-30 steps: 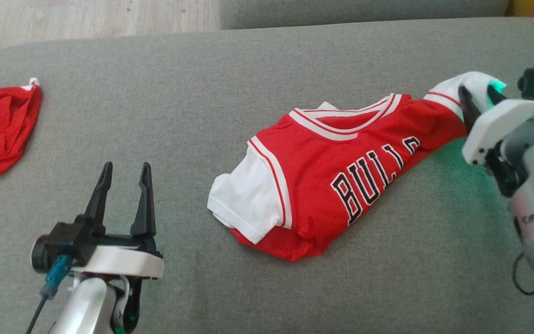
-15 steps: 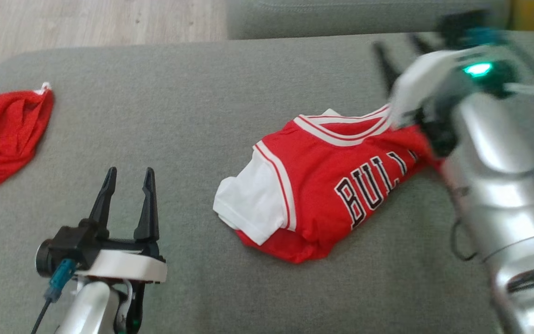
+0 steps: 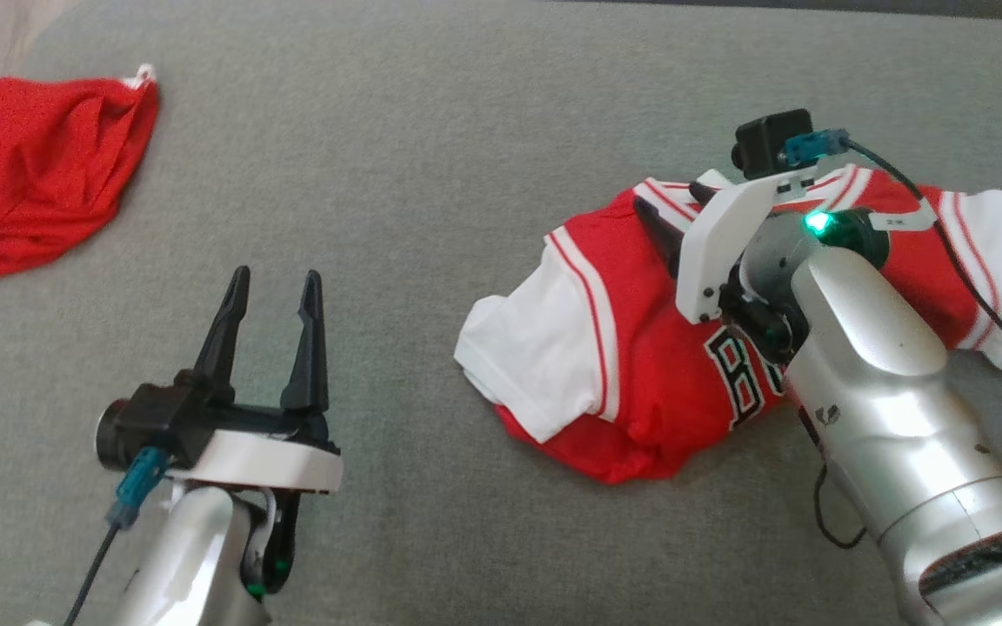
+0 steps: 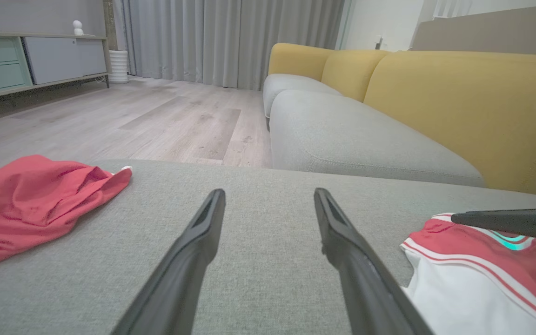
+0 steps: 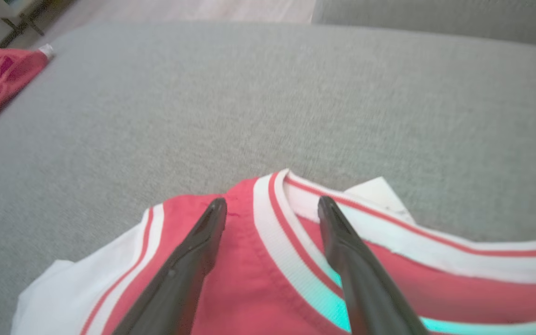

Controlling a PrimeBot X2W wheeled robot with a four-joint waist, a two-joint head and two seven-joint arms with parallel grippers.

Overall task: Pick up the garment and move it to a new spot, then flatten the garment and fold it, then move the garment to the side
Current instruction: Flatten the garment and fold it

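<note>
**Caution: collar snag**
Your right end effector [image 5: 271, 201], jaws spread, hangs over the jersey [image 3: 640, 365] collar [image 5: 277, 223]; closing here could drag the folds apart. Left end effector [image 3: 273, 283]: spread, empty.

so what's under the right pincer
Under the open right pincer is the collar of the jersey, on the grey cushion. The arm covers most of the chest lettering; beneath the jersey is hidden.

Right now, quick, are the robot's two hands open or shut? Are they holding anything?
Left gripper: open, holding nothing.
Right gripper: open, fingers spread over the collar of the jersey, gripping nothing.
</note>
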